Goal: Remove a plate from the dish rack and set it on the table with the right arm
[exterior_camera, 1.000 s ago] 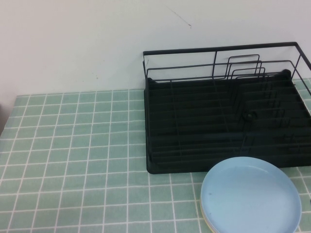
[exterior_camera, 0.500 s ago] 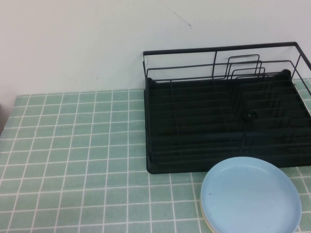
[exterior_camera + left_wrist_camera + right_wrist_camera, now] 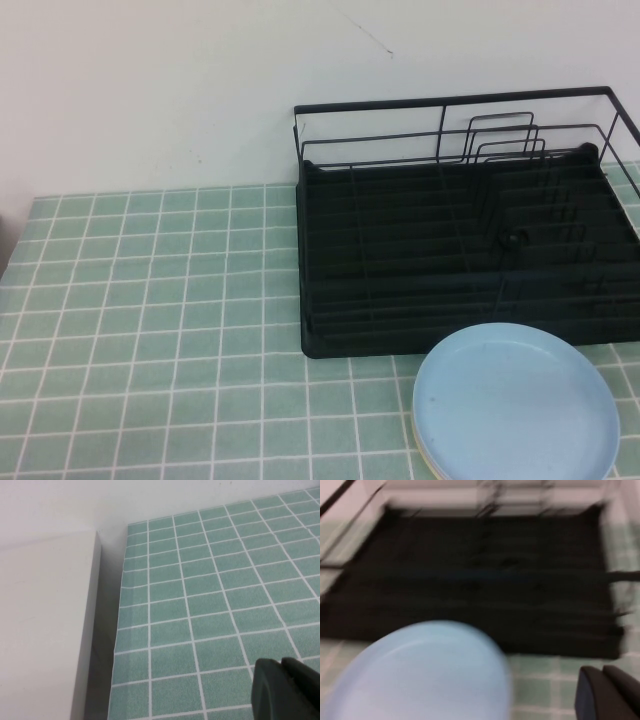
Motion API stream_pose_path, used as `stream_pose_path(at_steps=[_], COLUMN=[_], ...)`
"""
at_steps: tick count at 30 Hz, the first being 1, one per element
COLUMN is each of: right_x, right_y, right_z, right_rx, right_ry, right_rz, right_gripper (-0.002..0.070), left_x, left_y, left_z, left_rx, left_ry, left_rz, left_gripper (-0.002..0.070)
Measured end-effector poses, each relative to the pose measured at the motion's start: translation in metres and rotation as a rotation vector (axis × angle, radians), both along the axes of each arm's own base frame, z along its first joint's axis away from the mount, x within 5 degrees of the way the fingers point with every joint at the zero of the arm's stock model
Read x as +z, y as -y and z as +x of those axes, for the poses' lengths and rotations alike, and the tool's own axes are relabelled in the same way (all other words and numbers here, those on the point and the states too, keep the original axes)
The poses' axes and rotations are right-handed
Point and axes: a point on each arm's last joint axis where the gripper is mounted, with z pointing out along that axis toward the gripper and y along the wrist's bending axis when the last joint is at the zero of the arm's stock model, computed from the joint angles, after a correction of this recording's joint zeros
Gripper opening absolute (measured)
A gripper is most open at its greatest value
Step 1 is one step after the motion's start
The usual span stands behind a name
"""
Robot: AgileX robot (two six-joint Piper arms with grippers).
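The light blue plate (image 3: 515, 415) lies flat on the mint-green tiled table (image 3: 150, 330), just in front of the dish rack's near edge, on top of a paler plate whose rim shows beneath it. The black wire dish rack (image 3: 460, 250) holds no plates. Neither arm shows in the high view. My right gripper (image 3: 602, 672) is shut and empty, over the tiles beside the plate (image 3: 420, 675) and before the rack (image 3: 485, 580). My left gripper (image 3: 282, 667) is shut and empty, well above the tiles near the table's left edge.
A white wall runs behind the table. In the left wrist view a white block (image 3: 45, 630) stands beside the table's left edge with a dark gap between them. Bare tiles (image 3: 150, 400) cover the table's left half.
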Motion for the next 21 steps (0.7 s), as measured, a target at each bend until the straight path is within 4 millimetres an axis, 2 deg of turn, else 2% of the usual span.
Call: stream_pose_path(at_steps=[6, 12, 15, 21], right_x=[-0.056, -0.060, -0.064, -0.081], right_y=[0.017, 0.016, 0.014, 0.008], right_z=[-0.029, -0.043, -0.047, -0.051], right_rx=[-0.172, -0.152, -0.110, -0.026], right_ry=[0.253, 0.394, 0.369, 0.185], right_rz=[-0.006, -0.056, -0.102, -0.126], right_gripper=[-0.0001, -0.0001, -0.0001, -0.0001], left_x=[0.000, 0.000, 0.000, 0.000], left_y=[0.000, 0.000, 0.000, 0.000], left_z=[0.000, 0.000, 0.000, 0.000], left_rx=[0.000, 0.000, 0.000, 0.000], left_ry=[0.000, 0.000, 0.000, 0.000], left_rz=[0.000, 0.000, 0.000, 0.000], left_gripper=[-0.0003, -0.0003, -0.0003, -0.0003])
